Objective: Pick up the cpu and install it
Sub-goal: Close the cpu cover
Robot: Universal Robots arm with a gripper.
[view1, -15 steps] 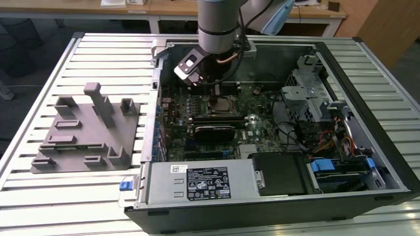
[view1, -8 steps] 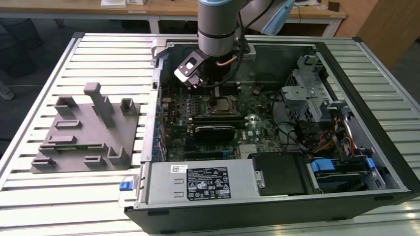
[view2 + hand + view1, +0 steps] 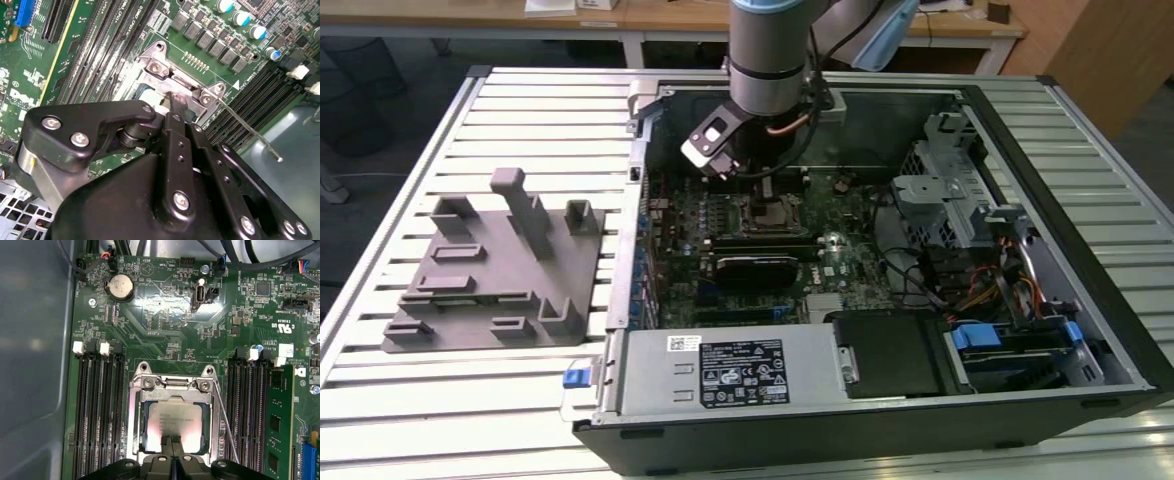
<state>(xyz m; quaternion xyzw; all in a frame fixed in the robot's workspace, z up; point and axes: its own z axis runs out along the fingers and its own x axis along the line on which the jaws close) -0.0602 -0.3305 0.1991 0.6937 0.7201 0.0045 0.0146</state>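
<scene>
You see the gripper [image 3: 172, 444], fingers pressed together and empty, tips at the edge of the cpu [image 3: 175, 415] seated in the socket frame [image 3: 132, 430], far inside the computer case [image 3: 854, 440].

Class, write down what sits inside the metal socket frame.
The silver cpu lies flat inside the socket frame. The gripper covers one edge; whatever lies under the cpu is hidden.
</scene>
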